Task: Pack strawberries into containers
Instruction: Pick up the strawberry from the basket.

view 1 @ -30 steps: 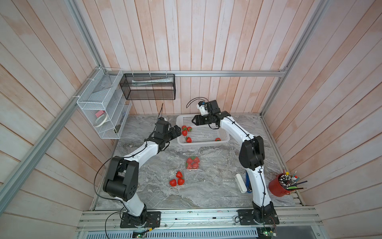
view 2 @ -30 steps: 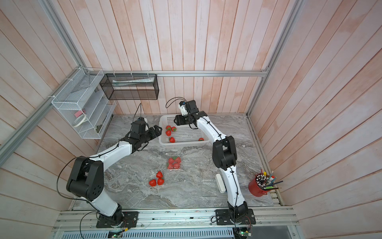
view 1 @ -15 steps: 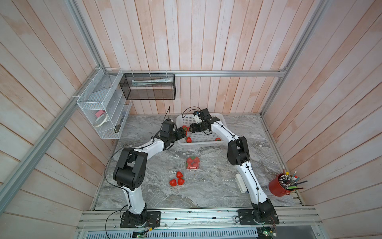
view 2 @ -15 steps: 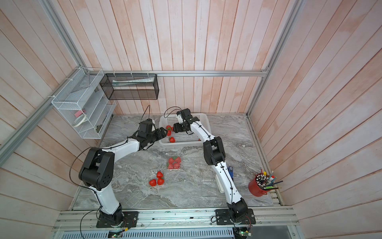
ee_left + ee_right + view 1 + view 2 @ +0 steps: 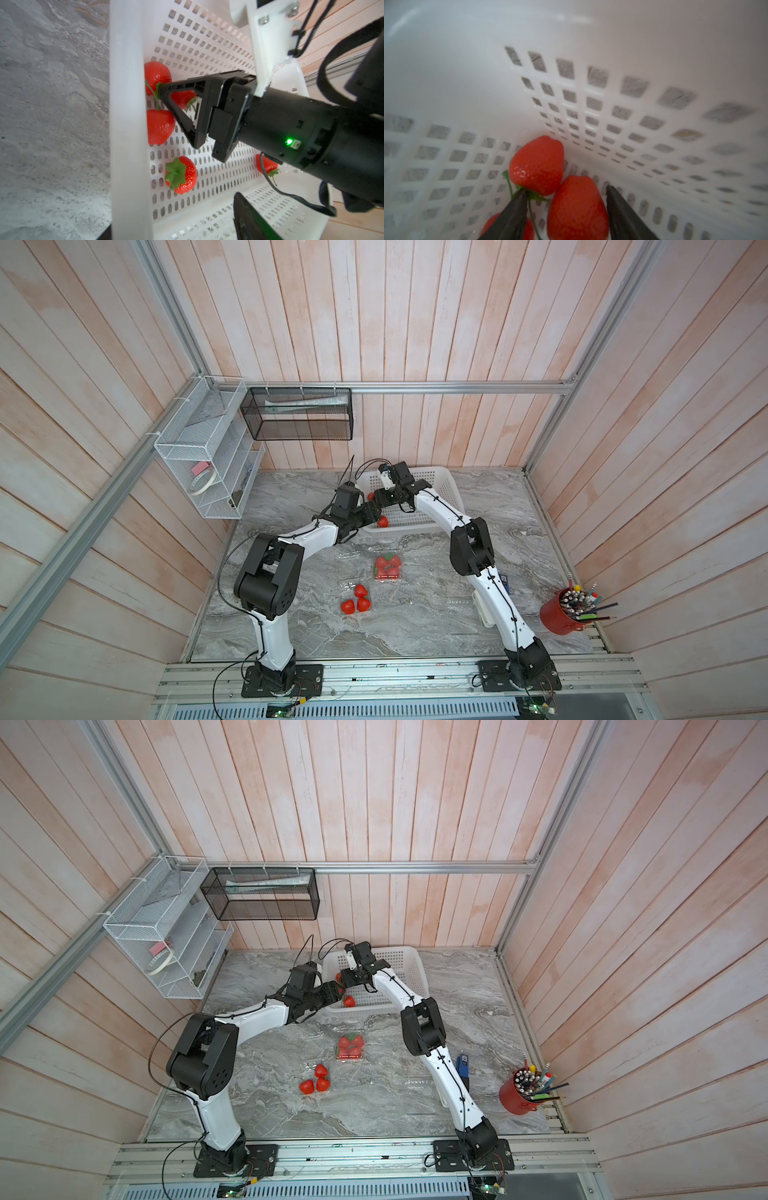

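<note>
Grippers that stood apart a second ago now meet at the left end of the basket, both arms reaching forward and inward. The right gripper has its black fingers spread astride a glossy red strawberry, not pinching it. The left gripper has its jaws apart, one finger inside the perforated white wall, holding nothing. Other berries lie in clear containers on grey marble.

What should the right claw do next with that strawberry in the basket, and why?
Probably close the right gripper: its jaws stand open on either side of one strawberry in the white basket, so squeezing gently should catch it.
</note>
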Controlling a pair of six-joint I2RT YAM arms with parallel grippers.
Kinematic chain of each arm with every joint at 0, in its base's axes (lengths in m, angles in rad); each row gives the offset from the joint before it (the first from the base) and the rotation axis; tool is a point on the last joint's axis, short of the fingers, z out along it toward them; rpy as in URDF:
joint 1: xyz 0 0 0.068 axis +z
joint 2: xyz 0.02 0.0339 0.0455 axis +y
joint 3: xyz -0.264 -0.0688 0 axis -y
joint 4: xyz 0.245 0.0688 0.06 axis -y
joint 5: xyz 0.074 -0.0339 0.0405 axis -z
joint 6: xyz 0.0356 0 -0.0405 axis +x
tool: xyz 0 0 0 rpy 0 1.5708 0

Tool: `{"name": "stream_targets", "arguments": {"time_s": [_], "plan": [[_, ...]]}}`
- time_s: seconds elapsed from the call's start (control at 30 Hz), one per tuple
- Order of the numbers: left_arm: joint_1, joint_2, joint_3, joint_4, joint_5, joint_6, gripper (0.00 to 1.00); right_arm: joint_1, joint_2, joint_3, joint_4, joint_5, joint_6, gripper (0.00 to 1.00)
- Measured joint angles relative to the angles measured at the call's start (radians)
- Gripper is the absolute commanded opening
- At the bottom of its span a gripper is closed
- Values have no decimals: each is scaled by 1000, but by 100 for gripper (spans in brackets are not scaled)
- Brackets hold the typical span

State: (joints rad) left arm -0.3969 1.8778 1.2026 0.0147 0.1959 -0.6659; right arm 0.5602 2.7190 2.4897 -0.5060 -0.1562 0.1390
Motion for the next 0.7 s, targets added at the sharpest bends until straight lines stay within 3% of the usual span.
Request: {"name": "stream_targets", "arguments": {"time_s": [0.2,0.53,0.7], "plan": [[-1,0,0,-1,8,-2,65,2,11,0,16,49,-14,42],[-3,0,0,-7,8,0,65,0,-3,-40,51,58,-14,31],[-3,-6,0,-26,0,5,77,-3,-101,-175,61,50,-14,28]]}}
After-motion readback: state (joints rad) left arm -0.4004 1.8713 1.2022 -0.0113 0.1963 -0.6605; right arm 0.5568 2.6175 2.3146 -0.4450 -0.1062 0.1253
